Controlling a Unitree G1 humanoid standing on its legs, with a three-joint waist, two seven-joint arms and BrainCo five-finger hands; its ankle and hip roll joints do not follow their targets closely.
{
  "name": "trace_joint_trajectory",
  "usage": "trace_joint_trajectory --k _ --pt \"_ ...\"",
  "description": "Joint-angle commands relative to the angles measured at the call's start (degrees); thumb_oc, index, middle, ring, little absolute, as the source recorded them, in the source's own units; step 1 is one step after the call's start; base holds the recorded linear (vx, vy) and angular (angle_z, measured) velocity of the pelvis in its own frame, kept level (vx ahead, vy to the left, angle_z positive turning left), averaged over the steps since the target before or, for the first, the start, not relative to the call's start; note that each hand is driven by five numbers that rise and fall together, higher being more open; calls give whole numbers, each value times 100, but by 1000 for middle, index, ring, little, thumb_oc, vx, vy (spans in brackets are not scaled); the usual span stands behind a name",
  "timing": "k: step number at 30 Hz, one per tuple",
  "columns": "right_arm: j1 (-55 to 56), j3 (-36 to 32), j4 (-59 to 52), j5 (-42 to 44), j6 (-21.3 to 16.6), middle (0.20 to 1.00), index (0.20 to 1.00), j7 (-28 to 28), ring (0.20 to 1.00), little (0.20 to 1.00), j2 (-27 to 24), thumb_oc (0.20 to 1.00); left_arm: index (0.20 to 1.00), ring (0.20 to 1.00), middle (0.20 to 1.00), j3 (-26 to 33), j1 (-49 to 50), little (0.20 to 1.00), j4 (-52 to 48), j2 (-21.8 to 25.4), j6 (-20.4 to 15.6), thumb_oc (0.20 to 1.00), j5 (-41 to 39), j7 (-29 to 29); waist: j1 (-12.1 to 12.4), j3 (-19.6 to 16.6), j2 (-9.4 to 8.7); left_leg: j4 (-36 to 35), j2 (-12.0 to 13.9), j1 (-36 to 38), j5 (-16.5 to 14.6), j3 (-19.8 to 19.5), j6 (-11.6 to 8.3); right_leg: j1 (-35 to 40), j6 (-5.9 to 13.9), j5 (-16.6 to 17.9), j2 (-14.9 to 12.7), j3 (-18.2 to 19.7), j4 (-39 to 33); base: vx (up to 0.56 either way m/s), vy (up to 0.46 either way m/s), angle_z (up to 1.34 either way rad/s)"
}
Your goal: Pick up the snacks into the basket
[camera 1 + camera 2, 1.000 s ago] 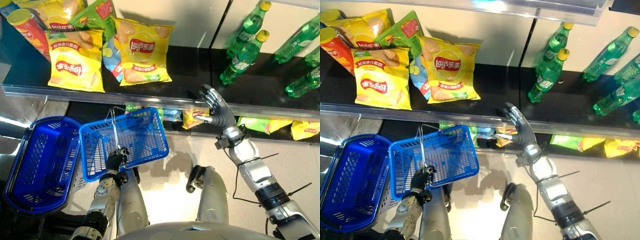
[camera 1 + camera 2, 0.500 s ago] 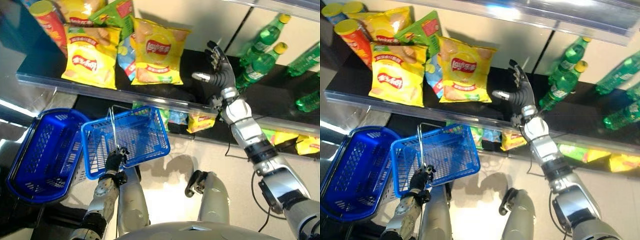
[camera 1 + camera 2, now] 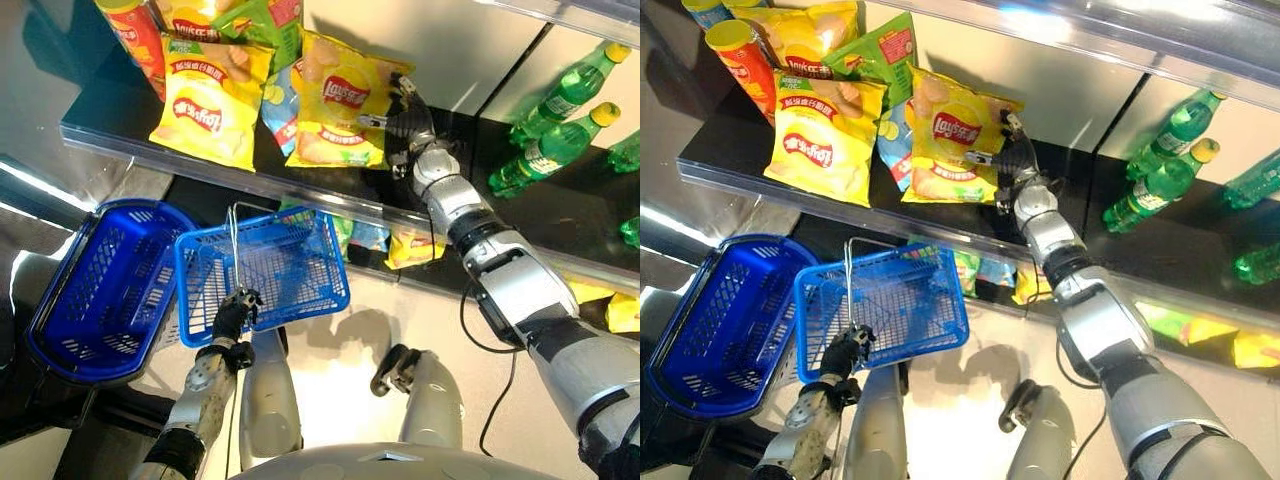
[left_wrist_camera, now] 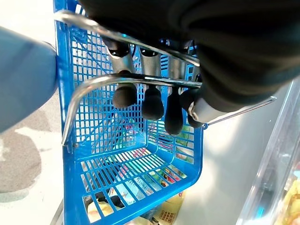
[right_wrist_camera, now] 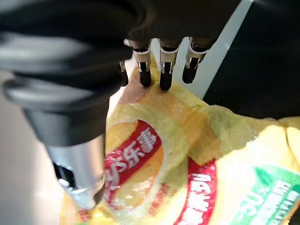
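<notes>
Up on the black shelf (image 3: pixel 470 190), a crinkled yellow chip bag with a red round logo (image 3: pixel 340 105) stands upright, leaning back, with the right hand's spread fingers at its right edge. Below, the left hand (image 3: pixel 232 316) grips the empty blue mesh basket (image 3: pixel 265 275) by its wire handle (image 4: pixel 136 79).

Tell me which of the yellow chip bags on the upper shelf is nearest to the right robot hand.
The rightmost yellow chip bag: the right robot hand is at its right edge. The other yellow chip bag lies further left on the shelf.
</notes>
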Motion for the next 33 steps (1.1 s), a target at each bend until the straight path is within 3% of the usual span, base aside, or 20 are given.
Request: trace_joint_trajectory --k 1,12,22,23,24,25,26,33 --pt "-627 -56 732 51 -20 1000 1000 -96 1000 1000 -88 1000 200 200 200 -306 37 200 -859 233 -276 200 -147 -168 126 70 196 52 -301 -143 -64 408 502 125 170 49 120 -150 17 10 -6 9" --pt "-1052 86 1403 -419 158 1000 1000 -213 1000 1000 -96 1000 200 200 200 -476 -142 200 -905 355 -294 200 -57 -165 339 195 340 -29 -435 -195 15 289 555 118 231 68 32 -240 58 5 -7 11" --pt "-1412 1025 1266 -2295 381 1000 1000 -549 1000 1000 266 1000 200 200 200 -518 -214 200 -890 384 -305 200 3 -45 325 170 336 -65 -507 -331 82 223 591 -35 223 79 40 -183 89 -3 2 2" --pt "-1421 1082 1164 -2511 395 445 445 -605 445 445 354 445 200 200 200 -523 -229 200 -876 374 -311 200 20 -20 311 152 335 -73 -513 -338 81 220 594 -57 225 76 46 -175 97 0 0 0" --pt "-1419 1082 1162 -2514 398 300 300 -607 300 300 356 300 200 200 200 -522 -229 200 -874 374 -312 200 20 -19 309 150 335 -73 -513 -339 82 220 594 -59 225 76 46 -176 97 0 0 0" --pt "-1429 1109 1115 -2617 415 300 300 -641 300 300 376 300 200 200 200 -515 -239 200 -852 376 -313 200 19 -9 300 142 336 -73 -511 -343 81 217 595 -76 226 74 49 -168 108 0 0 0" --pt "-1426 1090 1079 -2741 440 200 200 -711 200 200 422 200 200 200 200 -521 -271 200 -855 375 -320 200 20 24 290 128 339 -68 -519 -362 78 210 601 -95 225 66 40 -166 125 0 0 0" --pt "-1473 978 1026 -2799 487 200 200 -867 200 200 512 200 200 200 200 -542 -348 200 -898 354 -367 200 -48 136 264 86 344 -42 -534 -385 59 201 610 -126 226 58 19 -151 154 0 0 0"
